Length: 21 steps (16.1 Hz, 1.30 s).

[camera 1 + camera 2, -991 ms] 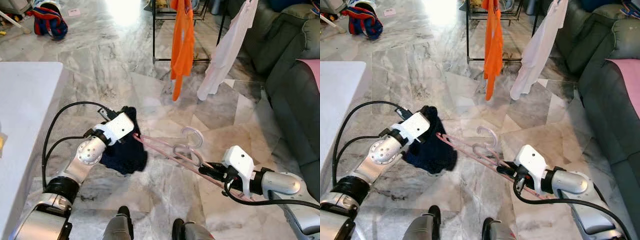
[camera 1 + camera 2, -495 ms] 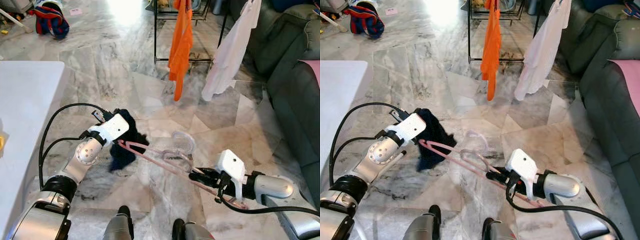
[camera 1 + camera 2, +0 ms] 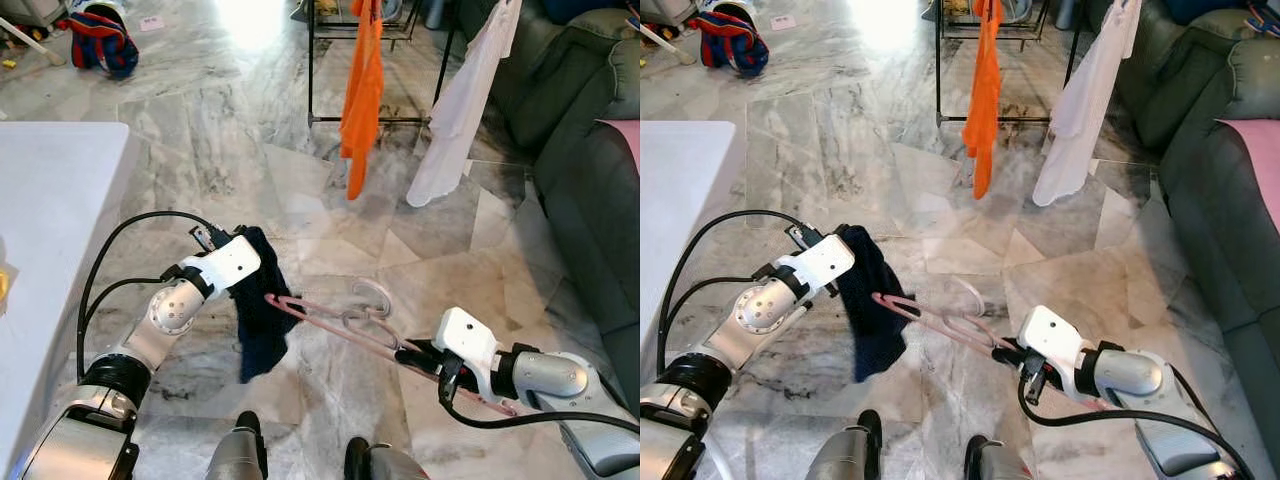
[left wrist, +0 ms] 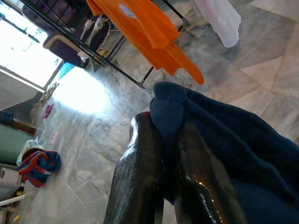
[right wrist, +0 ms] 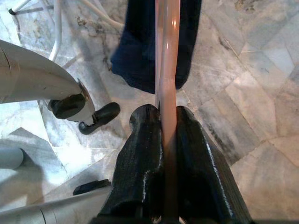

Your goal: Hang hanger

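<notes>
Marble floor (image 3: 200, 130) spreading out below the robot, with a black drying rack (image 3: 312, 70) standing at the far end. Hanging from that rack: an orange shirt (image 3: 362, 90) and, to its right, a white shirt (image 3: 458, 105). Lying well left of the rack on the floor, a red-and-blue bag (image 3: 100, 42); flanking the scene, a white table (image 3: 50, 230) on the left and a grey sofa (image 3: 590, 180) on the right. Nearer than the rack, hovering above the floor: left gripper (image 4: 170, 140), fingers (image 4: 140, 186) pinching closed on a fold of dark navy garment (image 3: 258, 310), cloth drooping beneath it. Just right of the garment, right gripper (image 5: 162, 123) clamping shut around the thin bar of a pink hanger (image 3: 345, 322), hook curling toward the rack, far tip touching the navy cloth.
</notes>
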Tool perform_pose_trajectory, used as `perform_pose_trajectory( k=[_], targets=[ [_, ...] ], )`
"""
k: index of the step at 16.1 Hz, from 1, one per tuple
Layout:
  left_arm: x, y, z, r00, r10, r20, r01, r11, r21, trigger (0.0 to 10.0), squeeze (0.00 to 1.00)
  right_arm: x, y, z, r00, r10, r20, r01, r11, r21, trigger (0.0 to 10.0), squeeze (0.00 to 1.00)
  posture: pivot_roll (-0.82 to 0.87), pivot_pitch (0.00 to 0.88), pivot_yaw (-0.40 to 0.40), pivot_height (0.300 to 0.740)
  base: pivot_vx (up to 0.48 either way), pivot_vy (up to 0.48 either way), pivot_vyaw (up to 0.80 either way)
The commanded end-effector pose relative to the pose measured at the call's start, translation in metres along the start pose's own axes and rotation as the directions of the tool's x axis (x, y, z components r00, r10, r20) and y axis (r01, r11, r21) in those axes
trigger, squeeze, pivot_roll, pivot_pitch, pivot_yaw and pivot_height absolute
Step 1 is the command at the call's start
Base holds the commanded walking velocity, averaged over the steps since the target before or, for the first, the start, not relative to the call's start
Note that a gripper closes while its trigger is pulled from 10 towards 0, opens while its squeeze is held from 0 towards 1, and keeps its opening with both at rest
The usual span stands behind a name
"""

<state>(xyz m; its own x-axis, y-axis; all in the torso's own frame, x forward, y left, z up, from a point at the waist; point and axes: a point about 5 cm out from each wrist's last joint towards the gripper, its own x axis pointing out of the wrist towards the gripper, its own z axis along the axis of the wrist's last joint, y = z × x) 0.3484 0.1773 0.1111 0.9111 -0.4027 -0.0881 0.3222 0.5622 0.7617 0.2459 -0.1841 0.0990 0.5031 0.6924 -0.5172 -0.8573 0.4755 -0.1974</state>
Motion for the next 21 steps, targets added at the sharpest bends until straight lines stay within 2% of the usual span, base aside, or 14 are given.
perform_pose_trajectory(
  k=[1, 3, 6, 9, 13, 16, 19, 21],
  targets=[
    [-0.004, -0.003, -0.004, 1.000, -0.029, -0.004, 0.029, 0.999, 0.020, 10.0, 0.00, -0.004, -0.002, -0.002, 1.000, -0.001, -0.008, 0.001, 1.000, -0.007, 10.0, 0.00, 0.02, 0.255, -0.022, 0.740, 0.000, 0.000, 0.00],
    [-0.004, -0.003, -0.004, 0.999, -0.033, -0.001, 0.033, 0.999, 0.031, 10.0, 0.00, -0.004, -0.002, -0.002, 1.000, 0.008, -0.005, -0.008, 1.000, -0.006, 10.0, 0.00, 0.02, 0.255, -0.021, 0.740, 0.000, 0.000, 0.00],
    [-0.004, -0.005, 0.003, 0.998, -0.043, 0.055, 0.043, 0.999, 0.013, 10.0, 0.00, -0.002, -0.004, -0.004, 1.000, -0.005, -0.004, 0.005, 1.000, -0.002, 10.0, 0.00, 0.02, 0.255, -0.020, 0.740, 0.000, 0.000, 0.00],
    [-0.005, -0.014, 0.007, 0.993, -0.080, 0.092, 0.081, 0.997, -0.006, 10.0, 0.00, 0.003, -0.006, -0.004, 1.000, -0.023, 0.011, 0.022, 1.000, 0.007, 10.0, 0.00, 0.02, 0.255, -0.018, 0.740, 0.000, 0.000, 0.00],
    [-0.007, -0.016, 0.012, 0.985, -0.101, 0.137, 0.105, 0.994, -0.022, 10.0, 0.00, 0.008, -0.017, -0.004, 0.994, -0.101, 0.029, 0.101, 0.995, -0.009, 10.0, 0.00, 0.03, 0.257, -0.020, 0.740, 0.000, 0.000, 0.00],
    [-0.008, -0.016, 0.014, 0.983, -0.104, 0.153, 0.109, 0.994, -0.025, 10.0, 0.00, 0.011, -0.019, -0.002, 0.993, -0.108, 0.040, 0.109, 0.994, -0.017, 10.0, 0.00, 0.04, 0.257, -0.021, 0.740, 0.000, 0.000, 0.00],
    [-0.009, -0.012, 0.011, 0.988, -0.084, 0.128, 0.086, 0.996, -0.011, 10.0, 0.00, 0.012, -0.017, -0.002, 0.996, -0.079, 0.049, 0.079, 0.997, -0.011, 10.0, 0.00, 0.04, 0.258, -0.021, 0.740, 0.000, 0.000, 0.00],
    [-0.008, -0.008, 0.005, 0.995, -0.055, 0.079, 0.053, 0.998, 0.021, 10.0, 0.00, 0.009, -0.011, -0.001, 0.998, -0.030, 0.058, 0.029, 1.000, 0.010, 10.0, 0.00, 0.03, 0.258, -0.020, 0.740, 0.000, 0.000, 0.00]
  ],
)
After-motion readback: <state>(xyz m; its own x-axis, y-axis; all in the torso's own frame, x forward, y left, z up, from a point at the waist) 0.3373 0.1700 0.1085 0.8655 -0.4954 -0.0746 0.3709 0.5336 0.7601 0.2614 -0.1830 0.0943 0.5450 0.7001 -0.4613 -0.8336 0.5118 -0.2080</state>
